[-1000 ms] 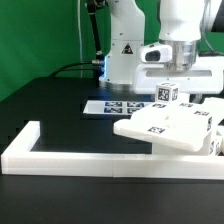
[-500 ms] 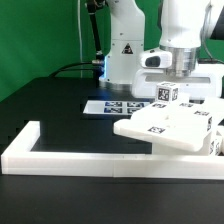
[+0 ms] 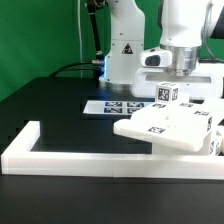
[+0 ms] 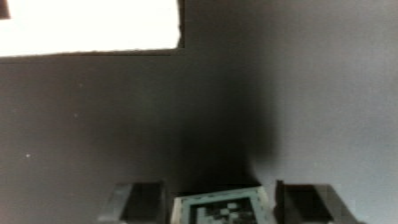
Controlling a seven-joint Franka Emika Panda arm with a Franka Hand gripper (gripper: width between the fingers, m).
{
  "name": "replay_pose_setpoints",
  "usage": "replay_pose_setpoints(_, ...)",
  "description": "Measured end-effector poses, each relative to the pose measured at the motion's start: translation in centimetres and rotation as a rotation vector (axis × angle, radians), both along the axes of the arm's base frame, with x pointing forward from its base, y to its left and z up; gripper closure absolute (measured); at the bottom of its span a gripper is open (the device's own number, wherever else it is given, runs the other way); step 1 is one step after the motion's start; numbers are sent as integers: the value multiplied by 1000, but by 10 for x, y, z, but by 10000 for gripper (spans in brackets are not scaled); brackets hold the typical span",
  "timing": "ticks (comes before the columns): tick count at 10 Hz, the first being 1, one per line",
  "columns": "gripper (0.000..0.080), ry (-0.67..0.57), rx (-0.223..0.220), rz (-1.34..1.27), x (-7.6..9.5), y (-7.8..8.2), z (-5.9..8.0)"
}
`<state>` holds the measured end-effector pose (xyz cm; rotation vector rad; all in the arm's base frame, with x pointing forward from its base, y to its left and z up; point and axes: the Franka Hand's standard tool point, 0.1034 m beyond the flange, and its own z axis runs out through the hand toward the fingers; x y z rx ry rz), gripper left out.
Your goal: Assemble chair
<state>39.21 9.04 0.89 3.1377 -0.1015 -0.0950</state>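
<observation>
Gripper: the gripper (image 4: 221, 188) was seen lowered behind the stacked parts at the exterior view's right, its two dark fingers (image 4: 143, 198) clenched on a small tagged chair part (image 4: 222, 208).
Chair part held: a white blocky piece (image 3: 164, 94) bearing a black-and-white square tag was seen upright between the jaws; its full shape was hidden.
Chair parts: matte white flat slabs (image 3: 165, 127) with square tags were piled on the table's right side, touching the border rail; their count could not be told.
Border rail: one long low white L-shaped rail (image 3: 70, 157), untagged, was laid along the near edge.
Marker board: one thin flat sheet (image 3: 112, 106) carrying several printed tags was lying behind the slabs.
Table: a matte black surface (image 3: 55, 100) was seen.
</observation>
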Motion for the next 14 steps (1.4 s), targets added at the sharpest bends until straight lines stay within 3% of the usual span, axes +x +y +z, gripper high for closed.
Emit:
replay_pose_setpoints(3,512,-8,1,-5,5,-6,5)
replay_pose_setpoints(5,511,-10,7,24,12,-11,20)
replay_pose_setpoints(7,511,5,9,125,16,-7,47)
replay_pose_setpoints(8,511,4,30,137,22,-9,69)
replay_pose_setpoints(9,511,-12,43,146,29,-16,90)
replay_pose_setpoints(10,511,-19,50,145,34,-21,100)
replay_pose_setpoints(12,509,-24,67,145,65,-33,128)
replay_pose_setpoints(13,509,-40,60,150,77,-32,133)
replay_pose_setpoints(14,509,-31,60,152,70,-32,128)
